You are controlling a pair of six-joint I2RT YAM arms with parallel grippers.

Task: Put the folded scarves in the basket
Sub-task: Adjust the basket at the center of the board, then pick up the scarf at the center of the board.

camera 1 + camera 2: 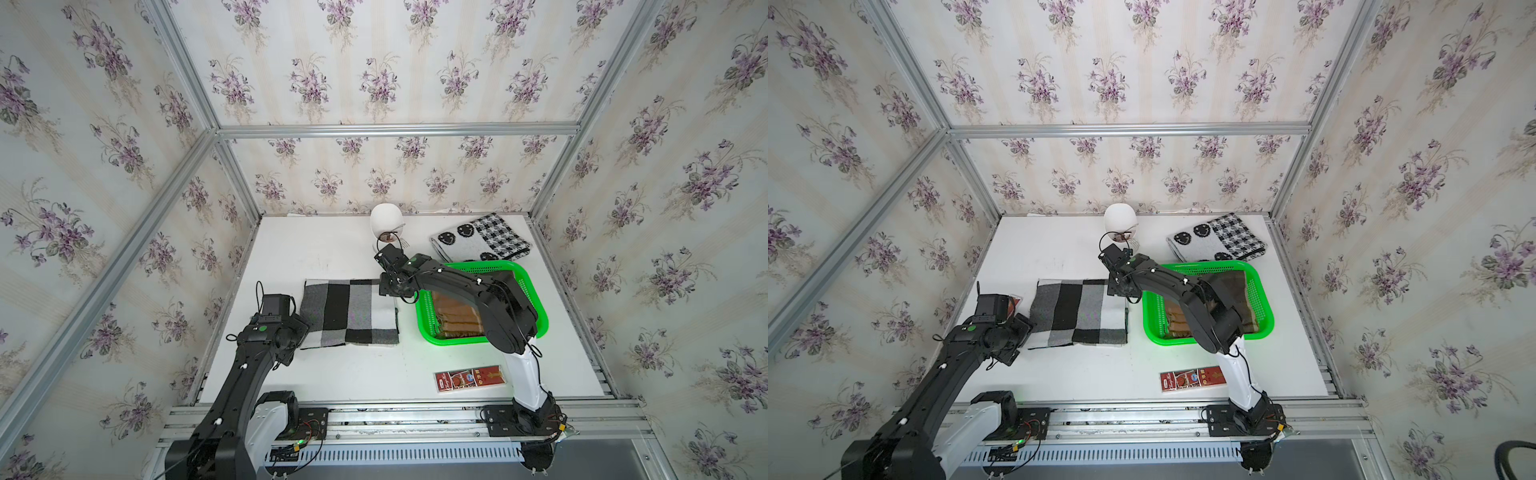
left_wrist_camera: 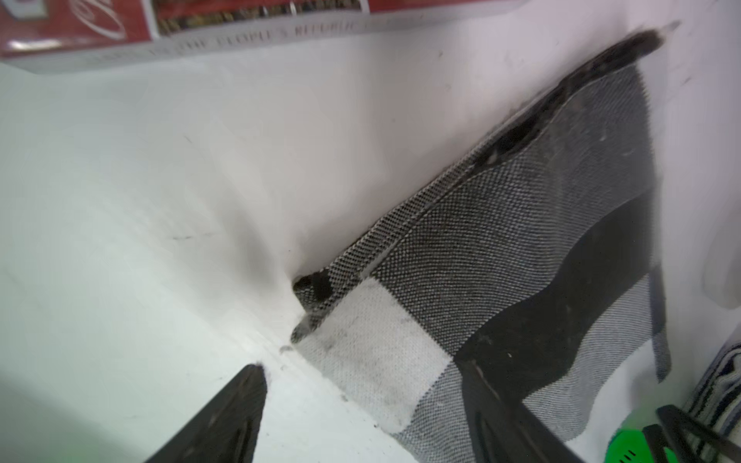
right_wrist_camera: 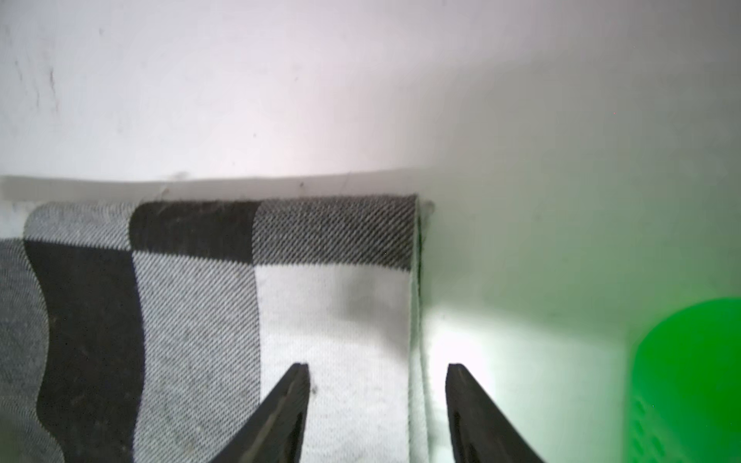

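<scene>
Red box (image 2: 72,32): partly seen at the left edge of the tabletop (image 1: 353,374), past the left arm's wrist; its print is too blurred to read.

Left hand (image 2: 365,366): low at the near-left corner of the scarf. Fingers spread wide, one over the bare tabletop and one over the cloth, clamping nothing.

Folded scarf (image 1: 349,311): black, grey and white checks, lying flat at mid-tabletop. It sits left of the basket, close to it but with a strip of tabletop between, and no part of it is inside.

Right hand (image 3: 377,366): at the far-right corner of the scarf. Fingers apart, one above the white check and one above the tabletop, with the scarf's right edge running between them. Nothing is gripped.

White rounded object (image 1: 386,220): far centre, against the back wall.

Red flat packet (image 1: 469,379): near edge, right of centre.

Basket (image 1: 453,340): bright green, perforated, right of the scarf and partly hidden by the right arm. It holds a brown folded cloth (image 1: 455,316).

Black-and-white patterned cloth (image 1: 482,237): folded, far right, beyond the basket.
</scene>
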